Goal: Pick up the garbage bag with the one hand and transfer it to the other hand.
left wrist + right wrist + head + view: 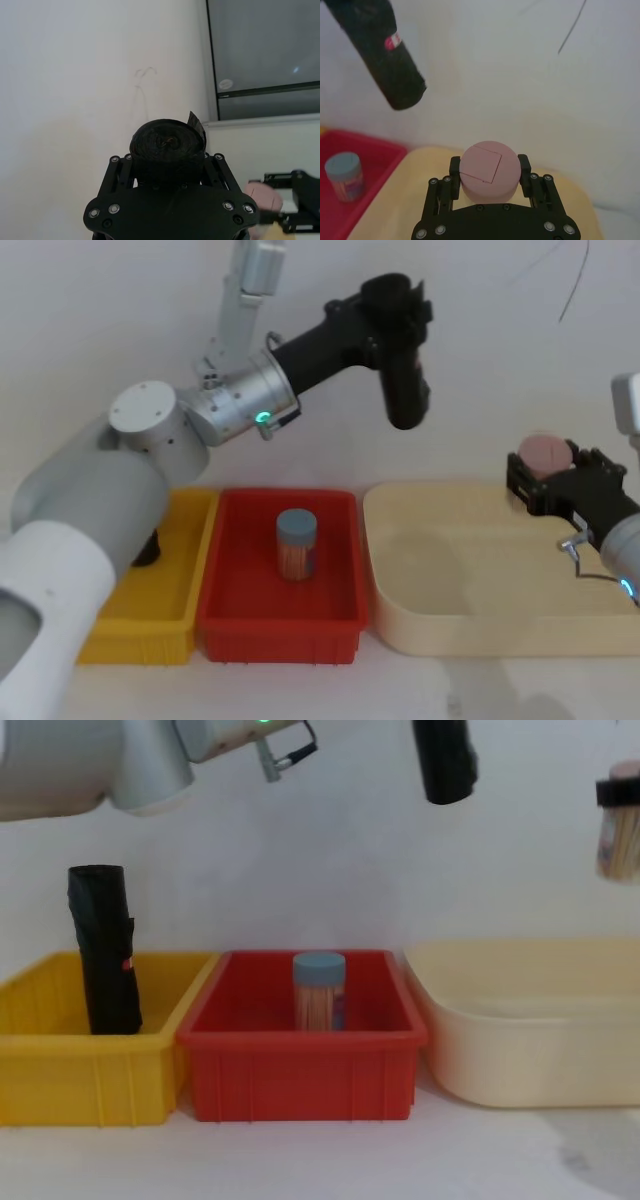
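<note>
The garbage bag (404,375), a black roll, hangs upright in the air above the gap between the red bin and the beige tub. My left gripper (397,308), on the green-ringed arm, is shut on its upper end. The left wrist view looks onto the roll's end (167,141), held between the fingers. A small red and white label shows on the roll (385,55) in the right wrist view. My right gripper (550,478), on the blue-ringed arm, is over the beige tub's far right. It is shut on a pink-lidded jar (482,170).
A second black roll (105,955) with a red mark stands in the yellow bin (140,640) on the left. The red bin (280,625) holds a blue-lidded jar (297,543). The beige tub (470,640) lies on the right.
</note>
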Controlling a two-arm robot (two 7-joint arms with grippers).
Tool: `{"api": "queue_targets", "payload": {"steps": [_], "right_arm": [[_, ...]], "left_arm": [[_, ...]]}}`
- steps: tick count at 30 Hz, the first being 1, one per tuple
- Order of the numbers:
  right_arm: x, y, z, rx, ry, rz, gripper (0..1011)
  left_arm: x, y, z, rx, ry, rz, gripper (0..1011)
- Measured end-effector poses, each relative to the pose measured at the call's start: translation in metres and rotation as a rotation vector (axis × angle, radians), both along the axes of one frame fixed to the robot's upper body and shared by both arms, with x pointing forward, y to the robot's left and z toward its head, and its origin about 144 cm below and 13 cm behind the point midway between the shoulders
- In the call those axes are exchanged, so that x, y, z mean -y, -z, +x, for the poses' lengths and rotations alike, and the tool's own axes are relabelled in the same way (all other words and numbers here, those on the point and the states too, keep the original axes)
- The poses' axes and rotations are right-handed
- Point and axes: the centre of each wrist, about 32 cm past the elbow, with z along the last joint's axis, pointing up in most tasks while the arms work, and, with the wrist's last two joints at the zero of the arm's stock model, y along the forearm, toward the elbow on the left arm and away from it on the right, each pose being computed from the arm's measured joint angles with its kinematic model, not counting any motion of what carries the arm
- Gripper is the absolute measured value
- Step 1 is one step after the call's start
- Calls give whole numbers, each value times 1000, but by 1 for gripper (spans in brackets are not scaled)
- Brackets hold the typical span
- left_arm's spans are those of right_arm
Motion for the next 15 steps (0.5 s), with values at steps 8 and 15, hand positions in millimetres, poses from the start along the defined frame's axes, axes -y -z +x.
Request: {"api": "queue_targets", "payload": {"steps": [8,15], "right_arm": [[8,9,-1,-50,4,7,864],[11,14,-1,-72,6,10,1002]], "left_arm": [[19,2,5,-10,52,-9,517],[27,2,6,-12,74,-9,517]]}}
